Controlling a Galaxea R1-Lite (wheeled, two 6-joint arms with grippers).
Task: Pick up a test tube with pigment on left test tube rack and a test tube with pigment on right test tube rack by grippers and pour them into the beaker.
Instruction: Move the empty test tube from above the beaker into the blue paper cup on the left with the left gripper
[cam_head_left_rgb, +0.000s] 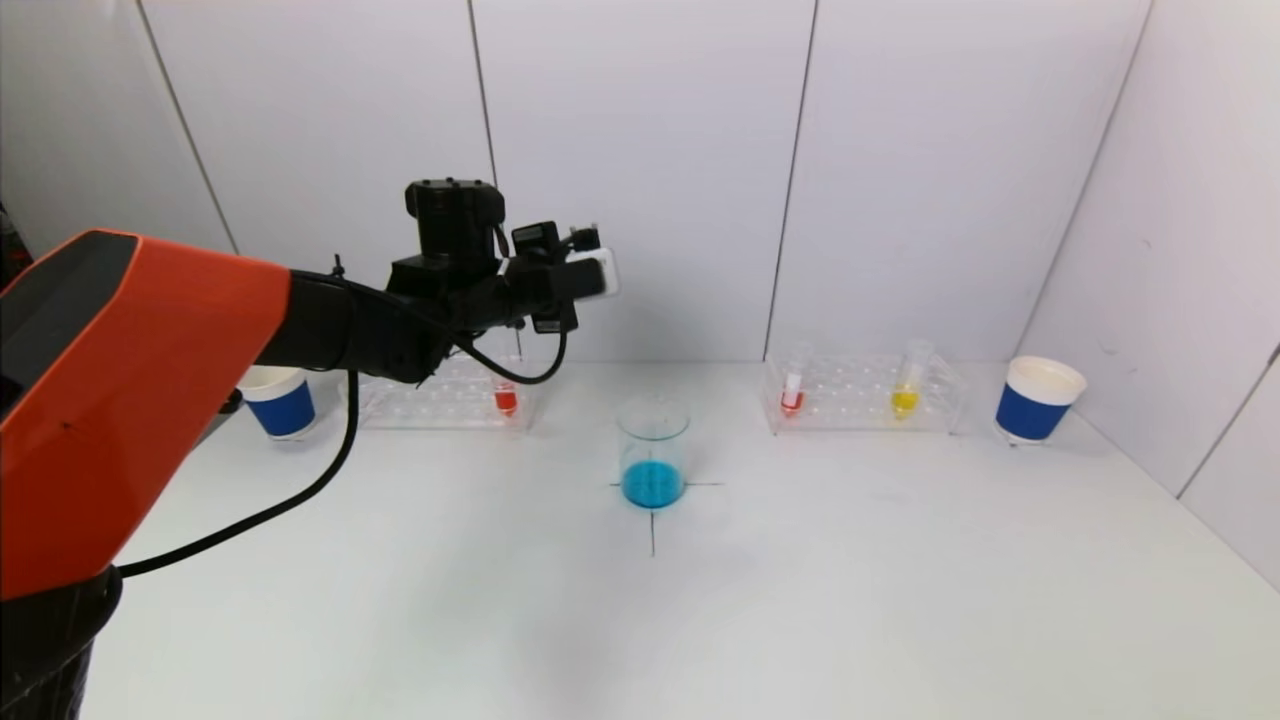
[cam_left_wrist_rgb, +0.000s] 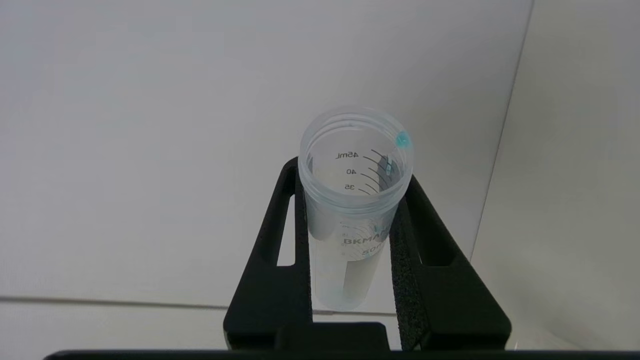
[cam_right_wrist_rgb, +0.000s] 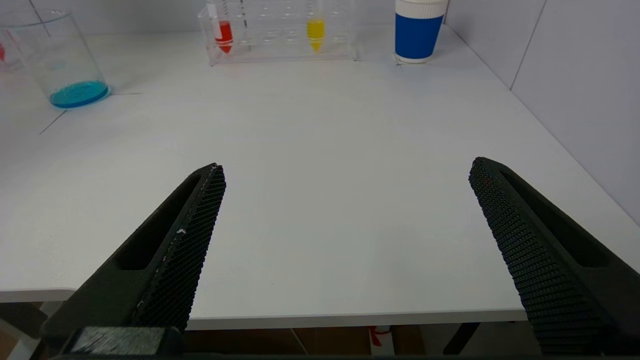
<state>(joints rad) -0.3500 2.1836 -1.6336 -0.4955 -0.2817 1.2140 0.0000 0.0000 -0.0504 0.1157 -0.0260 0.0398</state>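
Left gripper (cam_left_wrist_rgb: 352, 235): raised above the tabletop (cam_head_left_rgb: 800, 600) near the left rack (cam_head_left_rgb: 440, 400), fingers (cam_left_wrist_rgb: 280, 240) clenched on a clear test tube (cam_left_wrist_rgb: 352, 200). Only the left wrist view shows this tube, emptied, with a blue drop at its rim; in the head view the wrist hides it. Beaker (cam_head_left_rgb: 653, 450): centre of the tabletop on a marked cross, blue liquid at its bottom. Left rack: one red-filled tube (cam_head_left_rgb: 506, 398). Right rack (cam_head_left_rgb: 865, 395): a red tube (cam_head_left_rgb: 792, 395) and a yellow tube (cam_head_left_rgb: 905, 395), standing upright. Blue paper cups (cam_head_left_rgb: 1038, 398): one beyond each rack's outer end. Right gripper (cam_right_wrist_rgb: 345, 240): absent from the head view; its wrist view shows it raised above the tabletop's near edge, fingers released, spread wide, holding nothing.
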